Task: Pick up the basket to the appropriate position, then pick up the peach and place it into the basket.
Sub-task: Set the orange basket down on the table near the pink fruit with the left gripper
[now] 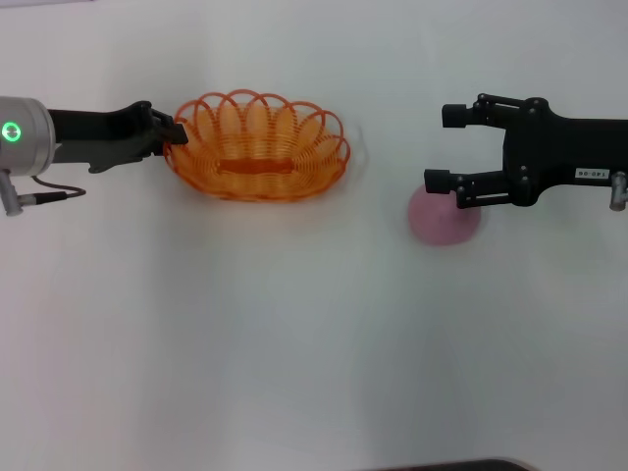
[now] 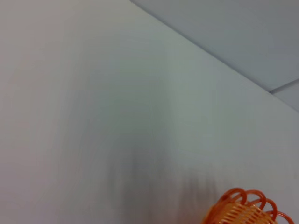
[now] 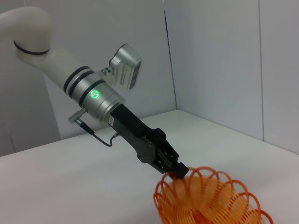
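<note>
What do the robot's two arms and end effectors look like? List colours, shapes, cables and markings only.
The left arm is white, then silver, with black rings, a lit green ring light, a boxy silver camera module and a thin grey cable. Its left end effector is black and angular. The right end effector is black, with jointed linkage fingers ending in blocky pads and a small white label on its body.

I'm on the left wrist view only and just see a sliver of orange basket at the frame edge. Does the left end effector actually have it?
Observer: Yes, the left end effector is closed on the rim at the left end of the basket.
Operator: Where's the peach?
Observer: The peach sits on the table, right of the basket and apart from it.
Operator: And the right arm?
Observer: The right end effector is open; in the head view one finger overlaps the peach's far edge.
</note>
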